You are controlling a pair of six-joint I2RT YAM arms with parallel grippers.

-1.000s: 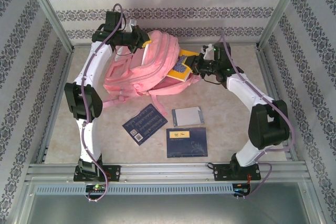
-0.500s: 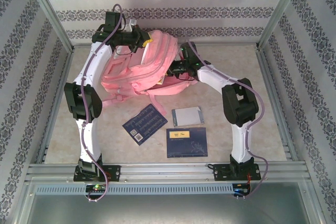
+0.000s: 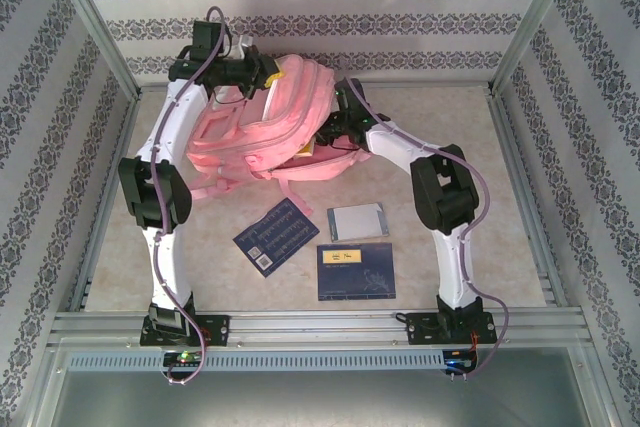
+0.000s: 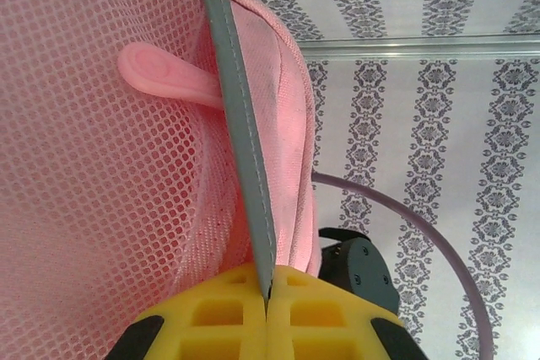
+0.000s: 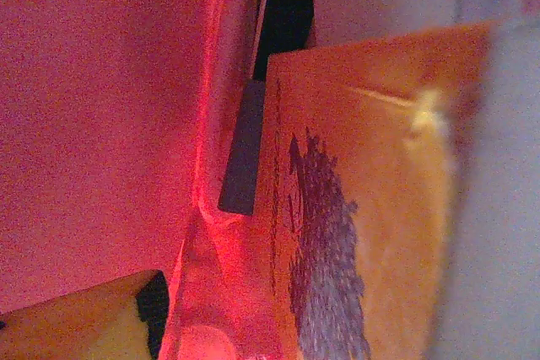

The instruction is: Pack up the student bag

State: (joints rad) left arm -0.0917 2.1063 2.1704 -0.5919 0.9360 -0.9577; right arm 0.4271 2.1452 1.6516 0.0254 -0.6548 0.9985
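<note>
Top external shows us the student bag [image 3: 270, 117] on the counter [image 3: 450, 197]; left jaws pinch its grey strip [image 4: 241, 149], right jaws reach inside, open.

No legible text; print on blue book [image 3: 276, 235], blue folder [image 3: 356, 270] too small.

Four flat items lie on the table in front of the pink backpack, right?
Three, not four: a dark blue booklet, a dark blue book and a silver-grey slab lie on the table in front of the pink backpack, as the top view shows.
</note>
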